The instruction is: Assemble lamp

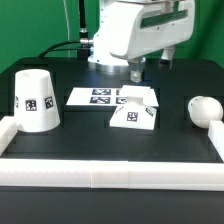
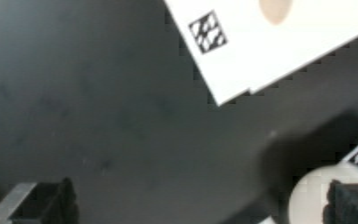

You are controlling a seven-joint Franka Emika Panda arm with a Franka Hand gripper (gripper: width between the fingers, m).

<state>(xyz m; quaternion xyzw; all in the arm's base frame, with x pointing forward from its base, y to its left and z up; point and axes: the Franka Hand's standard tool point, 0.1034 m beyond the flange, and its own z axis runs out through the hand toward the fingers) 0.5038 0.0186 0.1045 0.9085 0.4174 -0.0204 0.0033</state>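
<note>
the lamp is not built yet, and i think almost all the work is still to do. its three parts lie apart on the black table (image 1: 120,150). the shade (image 1: 35,100) stands on its wide end at the exterior view's left, the square base (image 1: 134,115) is in the middle by the marker board (image 1: 95,97) (i cannot tell if they touch), and the round bulb (image 1: 205,109) lies alone at the exterior view's right. the gripper (image 1: 135,72) hangs beside the base. in the wrist view its two fingers (image 2: 34,203) are wide apart with only bare table between them, so it holds nothing. the bulb must go on the base, then the shade on top.
</note>
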